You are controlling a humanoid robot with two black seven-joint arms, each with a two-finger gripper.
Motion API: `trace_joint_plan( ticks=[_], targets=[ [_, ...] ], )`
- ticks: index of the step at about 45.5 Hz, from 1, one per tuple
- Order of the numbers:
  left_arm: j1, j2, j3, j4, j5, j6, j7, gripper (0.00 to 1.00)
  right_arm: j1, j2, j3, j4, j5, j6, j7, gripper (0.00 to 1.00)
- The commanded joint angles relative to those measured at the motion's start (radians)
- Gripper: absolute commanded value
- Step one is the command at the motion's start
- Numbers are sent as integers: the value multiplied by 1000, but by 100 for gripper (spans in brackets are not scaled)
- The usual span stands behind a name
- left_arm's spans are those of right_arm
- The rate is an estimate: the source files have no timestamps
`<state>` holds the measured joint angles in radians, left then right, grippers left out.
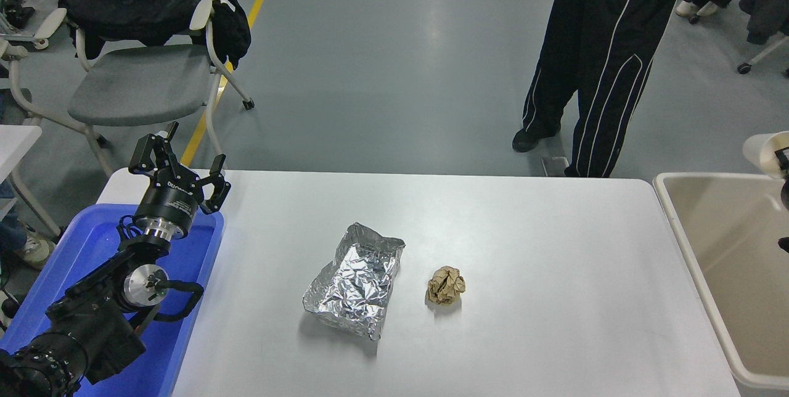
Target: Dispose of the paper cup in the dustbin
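The white paper cup [763, 150] hangs at the picture's right edge, tipped on its side, just above the far rim of the beige dustbin [727, 243]. Only a sliver of my right gripper [783, 158] shows at that edge; its black fingertip is clamped on the cup's rim. The rest of the right arm is out of view. My left gripper [182, 166] is open and empty, parked over the far end of the blue tray at the lower left.
Crumpled foil [356, 280] and a brown paper ball [445, 285] lie mid-table. The blue tray [86, 249] sits at the left edge. A person in black trousers [592, 70] stands beyond the far right edge. A grey chair [142, 79] stands at the far left.
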<state>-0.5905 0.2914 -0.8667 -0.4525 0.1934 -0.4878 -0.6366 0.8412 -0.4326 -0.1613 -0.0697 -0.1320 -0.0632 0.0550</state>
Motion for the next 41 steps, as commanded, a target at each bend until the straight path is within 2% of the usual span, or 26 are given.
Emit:
trace_joint_plan(
  ticks=[1,15,33,36,41],
  targets=[
    [0,0,0,0,0,0,0,100,-90,-6,69,-1,6,-66,-10,0],
    [0,0,0,0,0,0,0,100,-160,26,74,7,8,-67,-10,0],
    [0,0,0,0,0,0,0,100,-163,48,66,5,5,-69,-7,0],
    [0,0,0,0,0,0,0,100,-162,48,59,5,2,-72,-6,21],
    [0,0,0,0,0,0,0,100,-156,48,59,7,2,-86,-6,78]
  ],
)
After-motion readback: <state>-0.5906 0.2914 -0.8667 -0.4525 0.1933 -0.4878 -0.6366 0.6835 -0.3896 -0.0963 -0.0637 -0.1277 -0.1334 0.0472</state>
